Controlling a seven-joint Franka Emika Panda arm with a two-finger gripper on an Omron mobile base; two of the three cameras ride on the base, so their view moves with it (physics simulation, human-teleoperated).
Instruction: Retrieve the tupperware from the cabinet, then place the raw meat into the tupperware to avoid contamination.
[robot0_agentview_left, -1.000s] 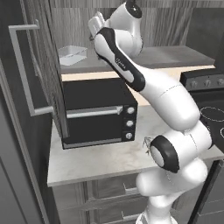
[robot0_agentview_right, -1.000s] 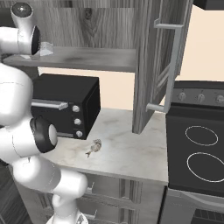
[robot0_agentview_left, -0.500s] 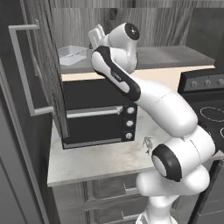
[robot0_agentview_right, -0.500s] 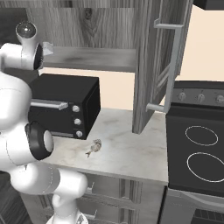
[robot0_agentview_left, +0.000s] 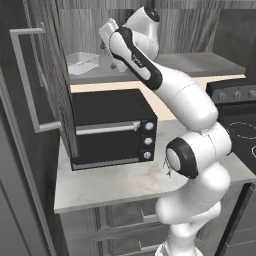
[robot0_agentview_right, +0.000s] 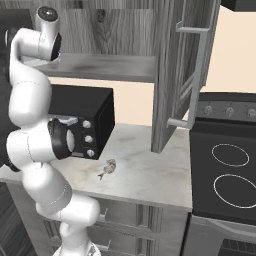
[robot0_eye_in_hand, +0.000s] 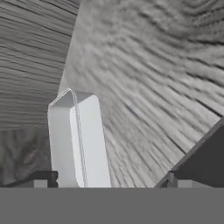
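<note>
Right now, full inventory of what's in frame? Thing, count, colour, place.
tupperware: 1, clear whitish, on the cabinet shelf, left end.
cabinet: 1, dark grey wood grain, doors open, silver bar handles, above the counter.
raw meat: 1, pale grey-tan, on the counter in front of the oven.
toaster oven: 1, black, three knobs, on the counter under the shelf.
counter: 1, pale marbled, drawers below.
stove: 1, black, ring burners, right of the counter.
arm: 1, white with dark joints, reaching up to the shelf.
pincer: 1, dark tips, open, nothing between them.
</note>
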